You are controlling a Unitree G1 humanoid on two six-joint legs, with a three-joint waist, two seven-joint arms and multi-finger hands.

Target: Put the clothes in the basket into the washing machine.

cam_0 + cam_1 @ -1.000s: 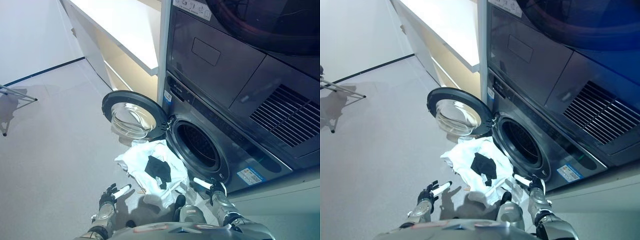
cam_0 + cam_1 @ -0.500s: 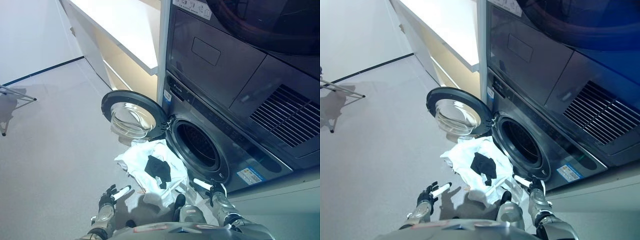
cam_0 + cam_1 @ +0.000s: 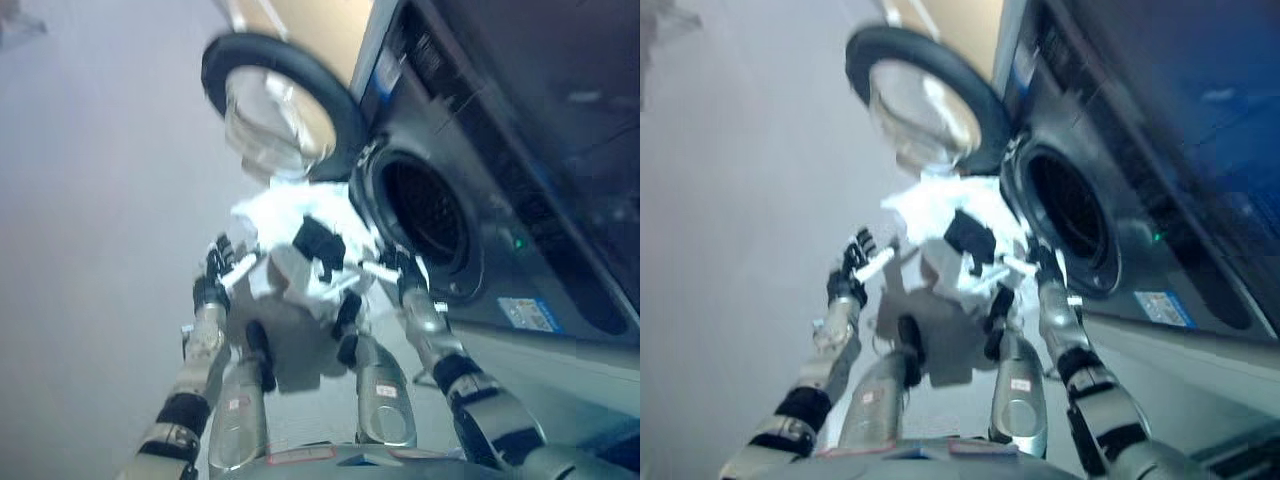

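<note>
Whole scene motion-blurred: basket hidden under white clothes, dark garment shapeless, finger posture of left hand and right hand unreadable, washing machine cut off top and right, drum interior dark.

Two head-mounted eye views, looking steeply down, both sharing open washing machine, close below.

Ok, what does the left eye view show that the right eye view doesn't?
Only left eye: nothing I can make out. Only right eye: nothing either. Both: the door open, white clothes with a black garment on top before the drum, left hand and right hand open either side of the pile.
</note>
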